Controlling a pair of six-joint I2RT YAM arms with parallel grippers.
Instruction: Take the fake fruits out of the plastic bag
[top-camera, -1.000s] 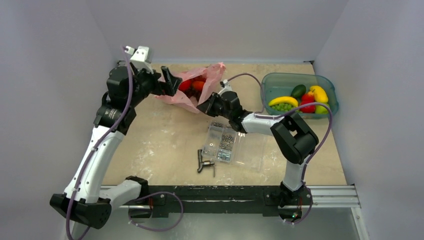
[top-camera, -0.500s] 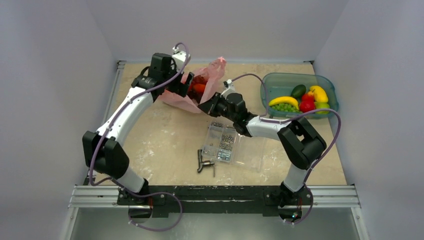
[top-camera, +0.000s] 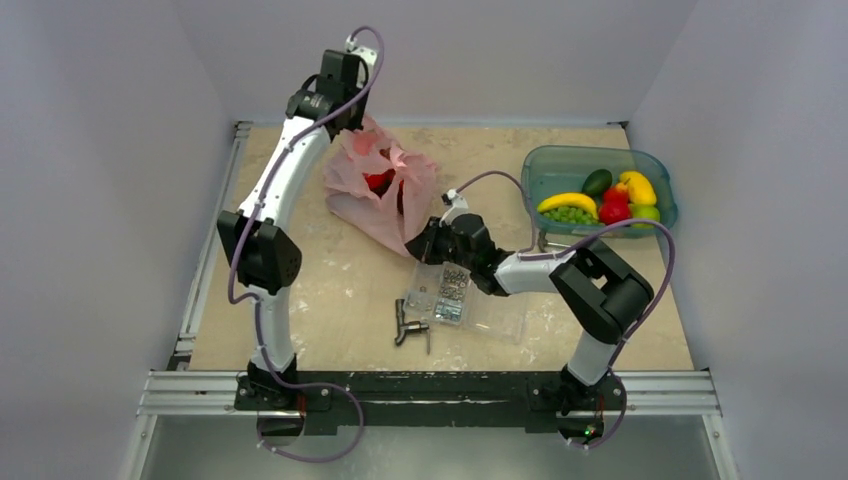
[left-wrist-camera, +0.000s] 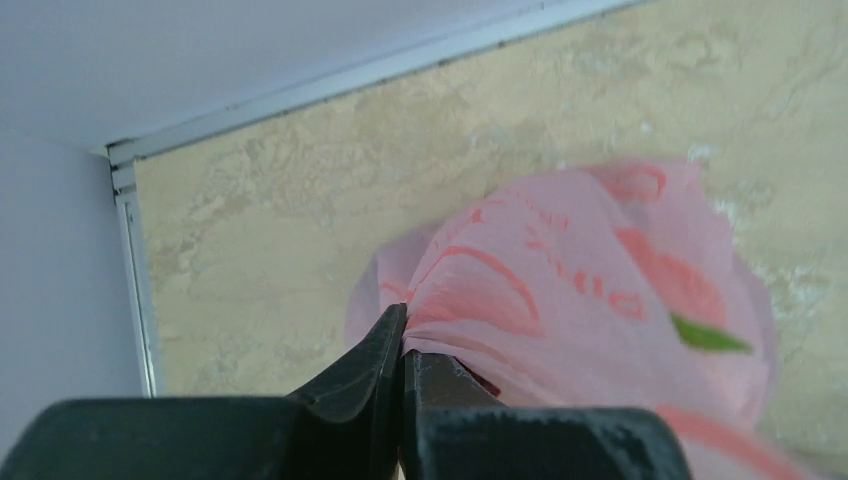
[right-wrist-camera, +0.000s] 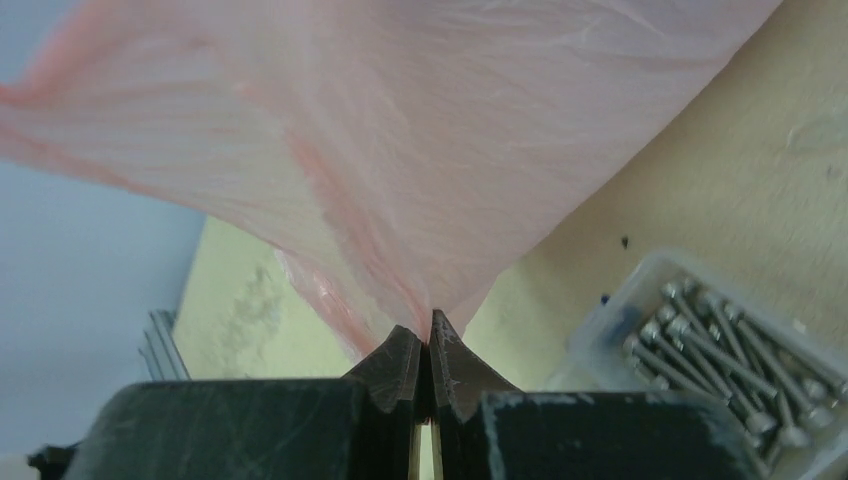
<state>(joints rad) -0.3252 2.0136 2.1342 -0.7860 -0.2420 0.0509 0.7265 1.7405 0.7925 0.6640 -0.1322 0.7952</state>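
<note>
Stretching between both grippers, the thin translucent pink plastic bag (top-camera: 375, 200) sits over the far middle of the beige table (top-camera: 320, 290). The glossy red fake fruits (top-camera: 379, 182) inside show through its open mouth only from the top camera.

The left gripper (top-camera: 362, 128) pinches the bag's upper far edge. Its wrist view shows the black fingers (left-wrist-camera: 375, 365) pressed together on a fold of film (left-wrist-camera: 580, 290) printed with peach shapes and a green leaf.

The right gripper (top-camera: 418, 243) clamps the bag's near lower corner. Its own camera shows the fingers (right-wrist-camera: 400, 365) closed flat on the tapering point of pink film (right-wrist-camera: 450, 130).

A clear compartmented box of metal screws (right-wrist-camera: 720, 340) lies just beside that gripper. A teal plastic bin (top-camera: 545, 165) of other fruit stands well apart at the right.
</note>
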